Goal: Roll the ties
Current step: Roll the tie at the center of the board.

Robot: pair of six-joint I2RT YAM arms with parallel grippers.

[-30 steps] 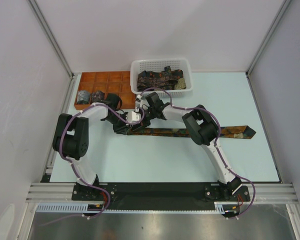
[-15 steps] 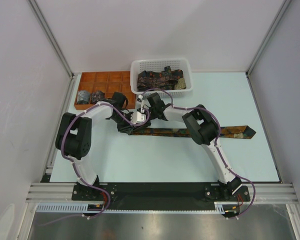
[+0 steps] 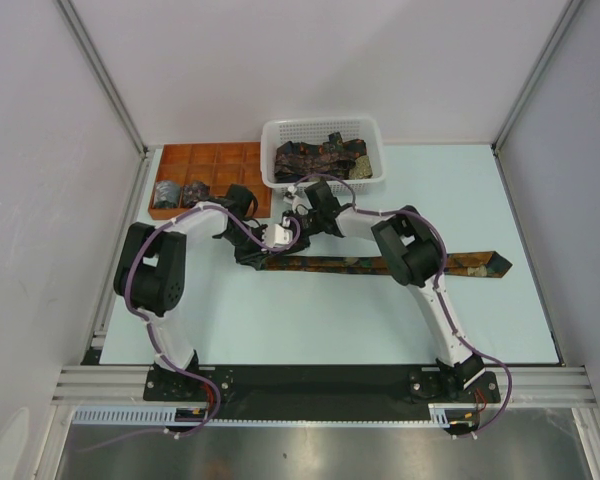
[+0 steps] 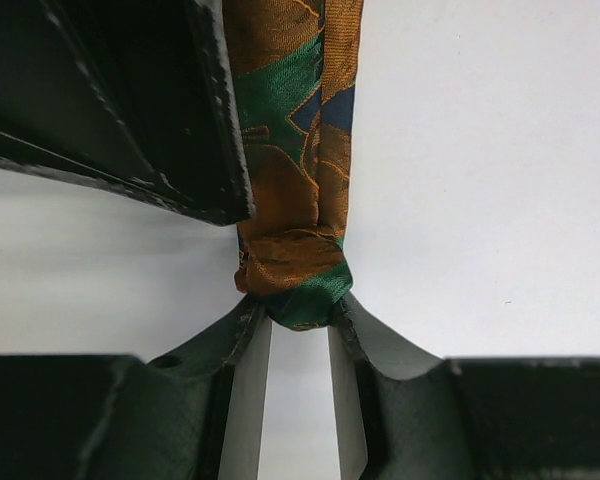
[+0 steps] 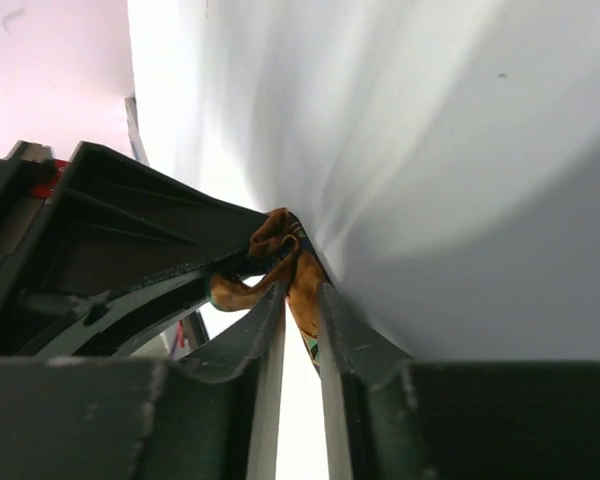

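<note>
Tie point(image 3: 330, 264) stretched across mid-frame, both claws at its left end.
Left gripper point(image 4: 295, 318) pinches the rolled tip; right gripper point(image 5: 298, 290) straddles the fold, grip unclear. Mesh basket point(image 3: 320, 123) and compartment tray point(image 3: 205, 155) crowd just above; bare table point(image 3: 310, 320) below.

The tie point(image 3: 330, 263) on the pale blue-green table point(image 3: 310, 320) is brown-black with orange and gold motifs. In the left wrist view its glossy weave is orange-brown with green and dark blue patches edged in fine gold lines. The heaped ties point(image 3: 315, 157) show a similar dark ground with orange and green flecks inside the white mesh basket point(image 3: 320, 124), the rolled bundles point(image 3: 167, 191) look dark and speckled in the orange-brown tray point(image 3: 225, 155), and the arms point(image 3: 205, 222) are white and black with purple cables point(image 3: 502, 390).
</note>
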